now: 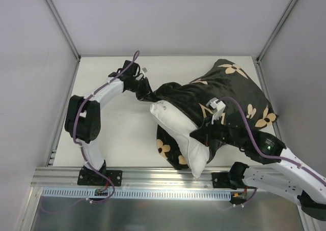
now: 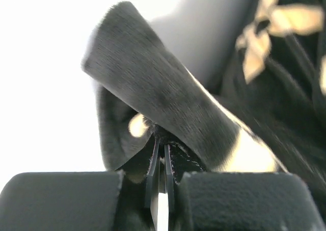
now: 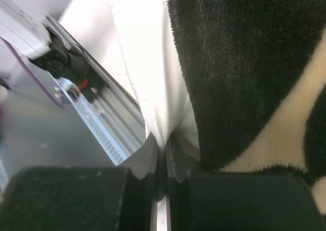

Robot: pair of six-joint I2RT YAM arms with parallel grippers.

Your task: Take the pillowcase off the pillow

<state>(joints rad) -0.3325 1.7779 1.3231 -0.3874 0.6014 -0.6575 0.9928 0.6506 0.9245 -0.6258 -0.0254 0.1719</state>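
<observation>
At the near edge, a metal rail [image 1: 168, 178] carries both arm bases, and the bare corner of the pillow [image 1: 178, 130] reaches down almost to it. The right claw [image 1: 200, 138] comes in from the near right and is clenched on the pillow's white fabric. The right wrist view shows the pillow [image 3: 147, 63] pinched into a fold between the closed fingers of the claw [image 3: 164, 145]. The pillowcase [image 3: 244, 63] pile lies right beside that fold.

The pillow lies slantwise on the desk [image 1: 122, 134], right of centre. Its near-left half is out in the open. A flap of black cloth with a tan flower shows from under its left edge.

Farther back, the pillowcase [image 1: 229, 96] covers the rest of the pillow, bunched in folds and stretching to the desk's far right corner.

The left arm arcs over the left side of the desk. Its claw [image 1: 147, 94] is clenched on the pillowcase's far-left edge, just above the pillow's exposed top corner. The left wrist view shows a ridge of the pillowcase [image 2: 168, 104] rising out of the closed claw [image 2: 160, 139].
</observation>
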